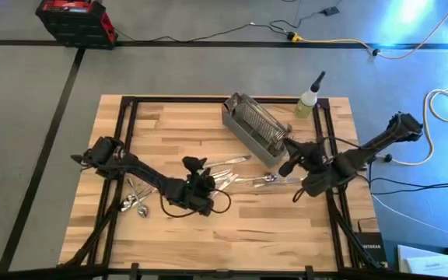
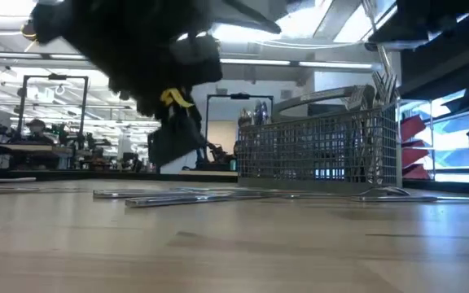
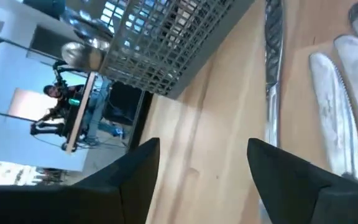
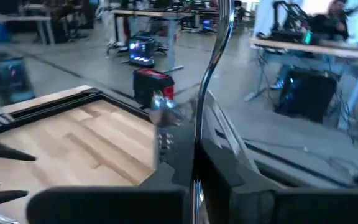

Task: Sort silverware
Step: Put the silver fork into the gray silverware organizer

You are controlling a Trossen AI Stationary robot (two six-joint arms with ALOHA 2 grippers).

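Basket (image 1: 253, 126): near table's (image 1: 286, 241) far edge, forks (image 2: 383, 85) upright inside.
Right gripper (image 4: 194, 177): pinching utensil (image 4: 211, 68).
Left gripper (image 3: 201, 171): fingers spread, mid-table.

Pale matt wood-grain table (image 1: 247, 233); gray wire-mesh metal basket (image 1: 255, 128) near far edge; glossy, mirror-bright metal silverware (image 1: 232, 177); matt black grippers.

Robotics lab, open-plan. Wooden table (image 1: 232, 225) on grey taped floor; red toolbox (image 1: 75, 19) at 11 o'clock, cables (image 1: 442, 101) at 3. Beyond: more workbenches (image 4: 316, 50) with arm rigs (a person seated there), ceiling strip lights (image 2: 72, 57).
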